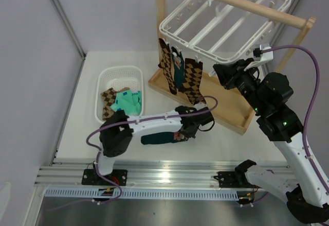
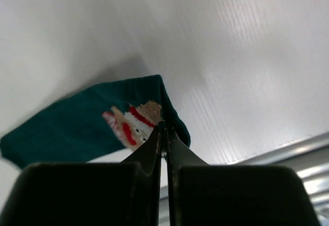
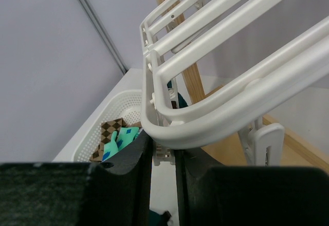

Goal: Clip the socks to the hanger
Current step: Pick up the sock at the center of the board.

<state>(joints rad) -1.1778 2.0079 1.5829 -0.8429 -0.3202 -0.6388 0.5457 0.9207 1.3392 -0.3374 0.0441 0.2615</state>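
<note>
Teal sock (image 2: 67, 128), edge in left end effector (image 2: 163, 127) (jaws together)

basket (image 1: 105, 89): on table (image 1: 77, 133), left of stand (image 1: 234, 117).
hanger (image 1: 205, 35): on stand's rod (image 1: 247, 4).
hung socks (image 1: 181, 74): under hanger's left edge.
loose sock (image 1: 157, 139): before stand, at my left gripper (image 1: 188, 132).
</note>
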